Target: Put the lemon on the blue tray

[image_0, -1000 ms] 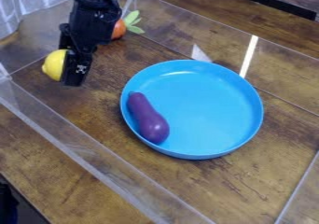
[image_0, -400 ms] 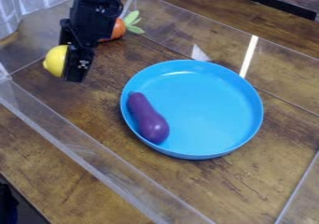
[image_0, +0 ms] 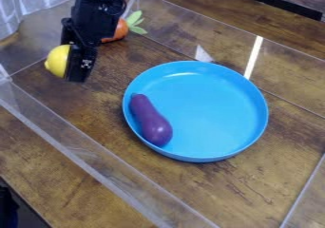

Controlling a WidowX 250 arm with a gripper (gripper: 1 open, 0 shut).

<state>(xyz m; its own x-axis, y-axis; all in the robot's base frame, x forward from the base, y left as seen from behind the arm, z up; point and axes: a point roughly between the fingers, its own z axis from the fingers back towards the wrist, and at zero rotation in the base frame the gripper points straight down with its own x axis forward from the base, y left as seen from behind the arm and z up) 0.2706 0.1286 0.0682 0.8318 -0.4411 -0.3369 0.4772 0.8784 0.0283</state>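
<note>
Small yellow oval lemon [image_0: 57,61]: upper left of frame, between or just behind the black gripper's fingers [image_0: 74,63]; finger spread cannot be told. Not on the round blue plastic tray [image_0: 216,106], centre-right. Lift judged under way; carry, release outstanding.

A single black robot arm is seen reaching down from the top left of the camera view, its upper part cut off by the frame's edge. The dark tool [image_0: 74,56] is pictured at the arm's lower end, pointed downward and held low over the bench [image_0: 108,118], its two fingers parted around the lemon [image_0: 57,61].
</note>
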